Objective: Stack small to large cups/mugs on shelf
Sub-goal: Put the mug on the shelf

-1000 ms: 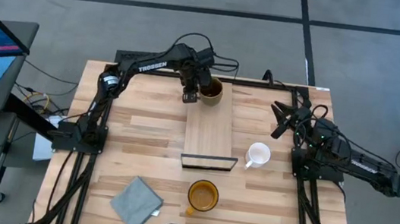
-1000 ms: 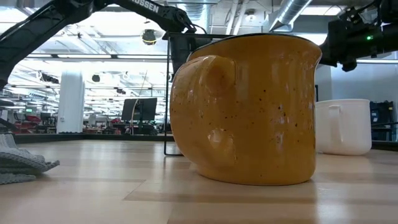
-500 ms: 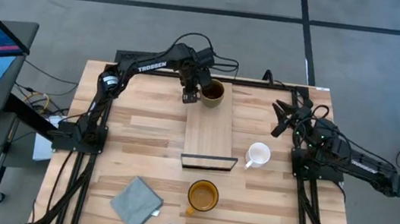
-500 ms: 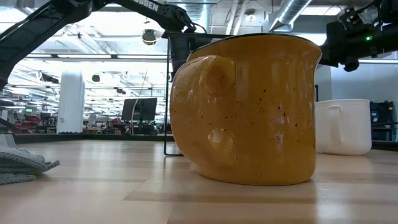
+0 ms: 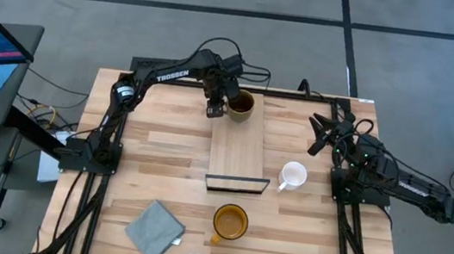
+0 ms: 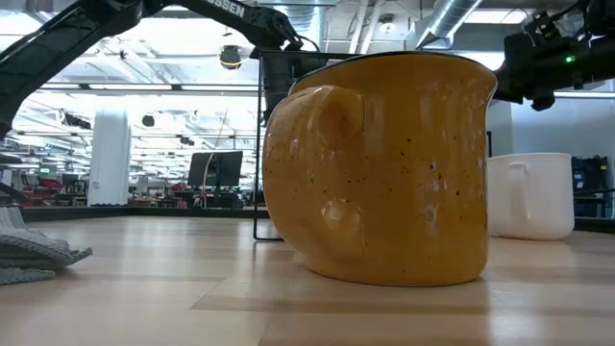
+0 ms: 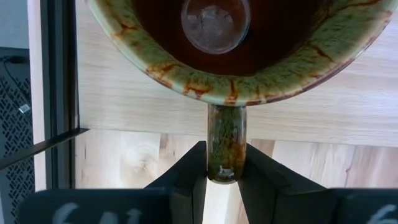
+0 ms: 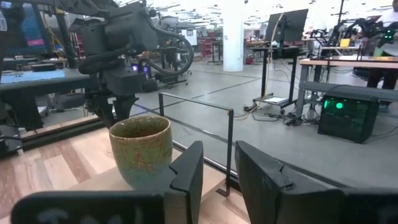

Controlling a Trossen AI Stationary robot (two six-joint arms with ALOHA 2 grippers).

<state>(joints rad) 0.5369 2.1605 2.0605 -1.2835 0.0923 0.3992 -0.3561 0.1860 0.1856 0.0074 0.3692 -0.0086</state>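
**Brown mug at shelf's far end, two mugs still on the table**

Left gripper (image 5: 215, 106) is at the far end of the shelf (image 5: 237, 150), fingers closed on the handle of the brown mug (image 5: 239, 103). Left wrist view shows both fingers (image 7: 189, 171) pinching the thin handle, mug body straight ahead of the claw. Mug sits on or just above the shelf end; contact with the plank can't be told. It stands upright, mouth up.

Progress, as a judgement: one of three mugs is at the shelf and not yet let go. Yellow mug (image 5: 231, 221) sits on the table beyond the shelf's wire-frame end, well apart from the left claw. White mug (image 5: 292, 175) is on the table just beside the shelf's right edge, nearer the right claw. Both untouched. Left to do: release brown, then bring the other two and order them by size.

Look of the mugs: brown one has a green-olive mottled rim with rusty streaks, dark glossy inside, slim handle. Yellow one is wide, speckled, squat, handle facing the low camera (image 6: 380, 168). White one (image 6: 528, 195) is plain and small.

Right gripper (image 5: 323, 132) hovers at the table's right side, holding nothing; its fingers (image 8: 186, 171) stand apart with a clear gap, brown mug seen ahead of them. Grey cloth (image 5: 153, 231) lies at the near left, not involved.
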